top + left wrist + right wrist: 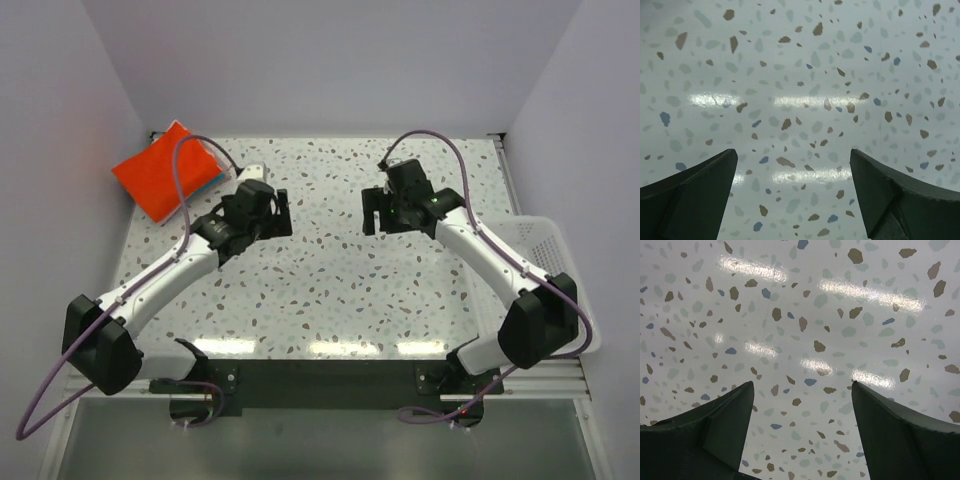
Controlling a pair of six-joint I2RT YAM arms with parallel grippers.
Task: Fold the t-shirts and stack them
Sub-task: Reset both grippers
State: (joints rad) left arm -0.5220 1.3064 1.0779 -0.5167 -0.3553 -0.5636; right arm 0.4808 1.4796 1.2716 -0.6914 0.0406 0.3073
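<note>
- Top view: nearest the lens, low in the frame, stand two arms, the left arm [150,290] and the right arm [490,260]. Each reaches up-frame and inward, so the two claws face each other across the middle.
- The left claw [284,212] and right claw [371,213] hang over the bare speckled table [330,290], well apart from each other. Both are spread wide and carry nothing. I judge this no parked or waiting pose, since the left claw is moving.
- The t-shirts [158,180] lie at the upper left of the frame, in the far corner of the table against the wall. They form one folded pile turned at an angle, probably set there to keep the working area free.
- The count in this pile is one orange-red shirt on top and a sliver of teal [214,181] at its right edge. No pink one can be made out, so I can be sure of only two.
- One white mesh basket [548,228] sits at the right edge of the frame beside the right arm. No shirt shows in it and no loose shirt shows elsewhere, so the task looks close to finished.
- Left wrist view: two dark fingers [695,200] at the bottom corners, a broad gap between them, only speckled table beyond.
- Right wrist view: the same, with two dark fingers [715,435] set wide apart and no cloth in sight.
</note>
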